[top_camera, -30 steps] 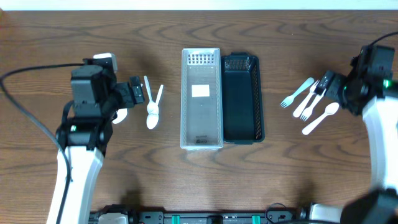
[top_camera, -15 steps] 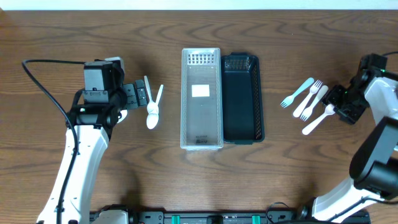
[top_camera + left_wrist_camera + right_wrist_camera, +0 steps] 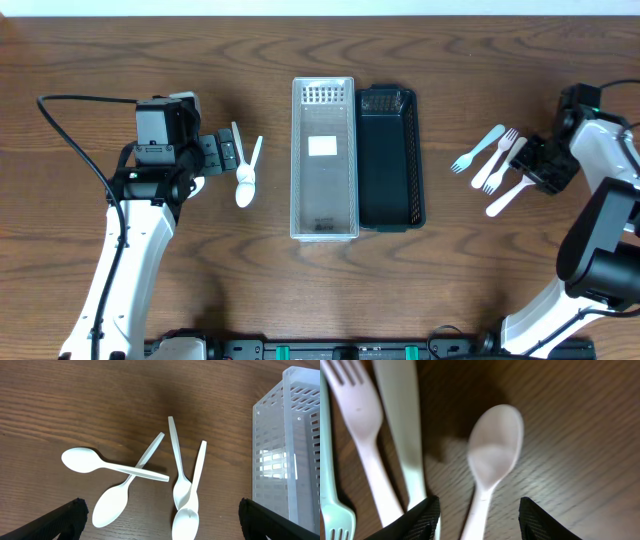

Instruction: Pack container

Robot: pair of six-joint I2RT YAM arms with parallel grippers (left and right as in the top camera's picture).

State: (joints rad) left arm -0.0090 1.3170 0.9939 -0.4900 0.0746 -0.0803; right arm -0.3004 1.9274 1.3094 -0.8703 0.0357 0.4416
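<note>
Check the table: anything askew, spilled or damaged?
Nothing spilled or broken. Only oddity: the four white spoons on the left lie crossed and overlapping, two bowls stacked, so picking one alone may be awkward. The clear bin and black bin sit straight, side by side.

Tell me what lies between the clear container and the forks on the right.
In the overhead view, the black basket sits right beside the clear container; from it to the forks the table is bare wood.

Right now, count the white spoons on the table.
5. Left of the clear bin lie four crossed spoons; the fifth spoon lies far right, beside a fork. None looks hidden.
</note>
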